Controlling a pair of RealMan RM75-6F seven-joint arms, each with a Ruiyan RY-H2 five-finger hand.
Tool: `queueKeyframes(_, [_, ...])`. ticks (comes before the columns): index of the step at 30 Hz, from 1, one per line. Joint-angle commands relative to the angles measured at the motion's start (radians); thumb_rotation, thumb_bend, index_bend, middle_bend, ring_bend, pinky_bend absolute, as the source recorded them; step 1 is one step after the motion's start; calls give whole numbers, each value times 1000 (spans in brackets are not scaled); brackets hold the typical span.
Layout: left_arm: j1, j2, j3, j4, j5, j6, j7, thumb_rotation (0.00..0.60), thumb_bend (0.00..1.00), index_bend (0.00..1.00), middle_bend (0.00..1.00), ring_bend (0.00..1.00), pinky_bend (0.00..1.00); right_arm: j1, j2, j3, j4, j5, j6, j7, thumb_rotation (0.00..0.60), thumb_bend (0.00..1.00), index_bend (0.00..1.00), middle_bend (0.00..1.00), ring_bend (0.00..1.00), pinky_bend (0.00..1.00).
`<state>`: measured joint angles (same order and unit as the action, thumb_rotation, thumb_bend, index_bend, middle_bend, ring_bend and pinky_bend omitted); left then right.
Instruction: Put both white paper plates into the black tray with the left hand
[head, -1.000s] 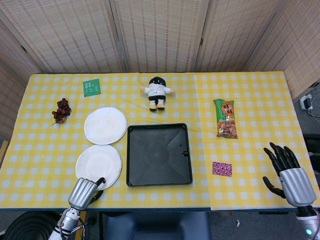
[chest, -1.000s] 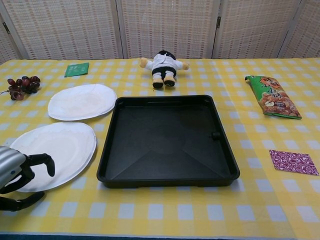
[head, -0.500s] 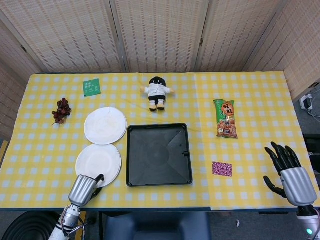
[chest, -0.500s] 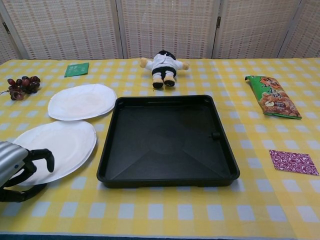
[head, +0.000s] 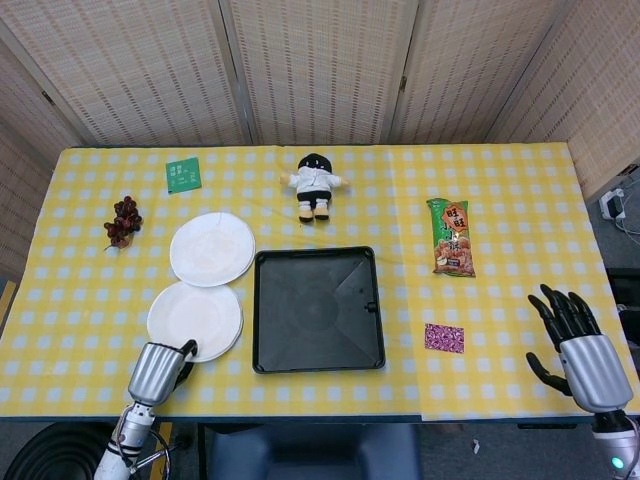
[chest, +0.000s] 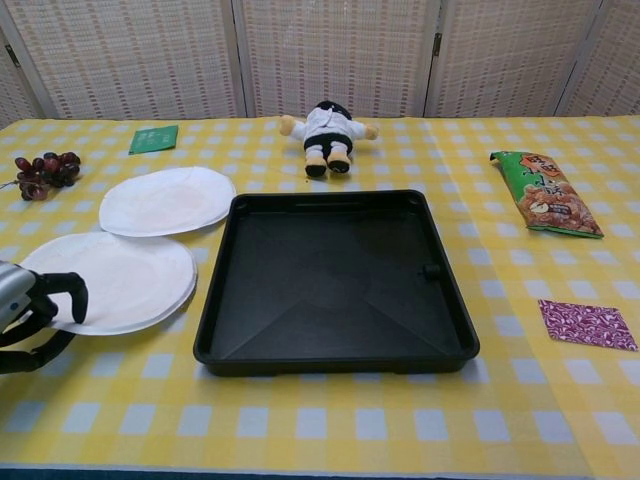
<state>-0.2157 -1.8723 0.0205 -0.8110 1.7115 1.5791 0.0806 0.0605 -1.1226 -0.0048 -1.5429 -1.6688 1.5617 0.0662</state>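
Note:
Two white paper plates lie left of the black tray. The near plate has its front-left rim pinched by my left hand, fingers curled over the rim and thumb underneath. Its far edge meets the far plate, which lies flat on the cloth. The tray holds nothing. My right hand hovers over the table's front right corner, fingers spread, holding nothing; the chest view does not show it.
A plush doll lies behind the tray. Grapes and a green card sit at the back left. A snack bag and a purple packet lie right of the tray.
My left hand has moved forward and slightly to the left, keeping hold of the near plate's rim. The plate has shifted away from the front edge and now reaches the far plate.

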Motion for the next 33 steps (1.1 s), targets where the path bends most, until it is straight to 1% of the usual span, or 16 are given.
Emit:
queueKeyframes(1, [-7, 30, -25, -31, 6, 58, 15, 600, 543, 631, 1000, 1000, 1000, 0, 1, -1, -1, -3, 2, 1, 600, 367, 0, 0, 0, 0])
queueKeyframes(8, [-17, 100, -90, -105, -7, 153, 41, 600, 544, 633, 1000, 1000, 1000, -6, 4, -7, -5, -18, 17, 5, 600, 367, 0, 0, 0, 0])
queueKeyframes(12, [-18, 134, -108, -171, -1, 199, 56, 600, 545, 633, 1000, 1000, 1000, -9, 4, -11, -7, -27, 23, 6, 600, 367, 0, 0, 0, 0])
queueKeyframes(15, [-19, 154, -103, -222, 19, 219, 89, 600, 549, 633, 1000, 1000, 1000, -11, 5, -13, -8, -33, 28, 7, 600, 367, 0, 0, 0, 0])
queueKeyframes(20, [-27, 176, -80, -320, 75, 233, 161, 600, 550, 634, 1000, 1000, 1000, -12, 9, -15, -8, -37, 30, 15, 600, 367, 0, 0, 0, 0])
queueKeyframes(26, [-44, 198, -81, -411, 110, 224, 237, 600, 550, 635, 1000, 1000, 1000, -19, 18, -15, -8, -44, 51, 33, 600, 366, 0, 0, 0, 0])
queueKeyframes(33, [-48, 211, -71, -488, 140, 209, 286, 600, 550, 635, 1000, 1000, 1000, -17, 19, -19, -8, -54, 49, 38, 600, 367, 0, 0, 0, 0])
